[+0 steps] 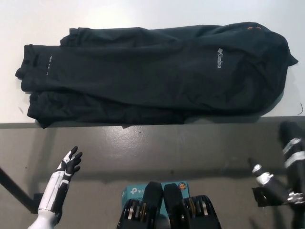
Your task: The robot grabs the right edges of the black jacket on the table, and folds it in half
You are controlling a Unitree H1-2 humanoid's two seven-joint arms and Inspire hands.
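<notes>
The black jacket (157,74) lies flat across the white worktop (143,14), its lower edge right along the near edge. The left robot hand (70,162) hangs below that edge with fingers spread, holding nothing. The right robot hand (274,188) is low at the right; can't tell its fingers.

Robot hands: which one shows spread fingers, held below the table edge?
The white left hand at the lower left: its dark fingers are apart and empty. The black right hand is too unclear to judge.
</notes>
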